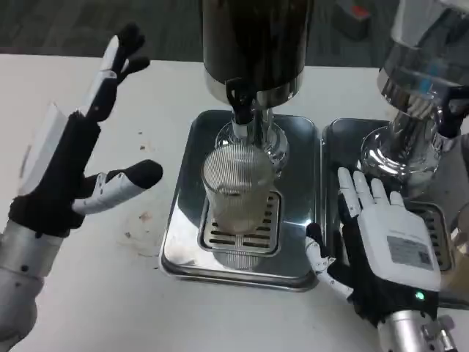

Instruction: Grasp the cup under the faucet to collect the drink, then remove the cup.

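Note:
A clear ribbed cup (236,187) stands upright on the slotted grate of a steel drip tray (183,242), right beneath the black faucet (239,95) of a dark drink dispenser (256,37). My left hand (80,158) is raised to the left of the tray, fingers spread wide, holding nothing and well apart from the cup. My right hand (377,235) lies flat, back up, by the tray's right edge, fingers extended and empty. Any liquid in the cup is hard to tell.
A second chrome dispenser (418,110) stands on its own steel tray (344,136) at the right, just behind my right hand. Bare white table (95,293) spreads to the left and front, with a few small stains near the tray.

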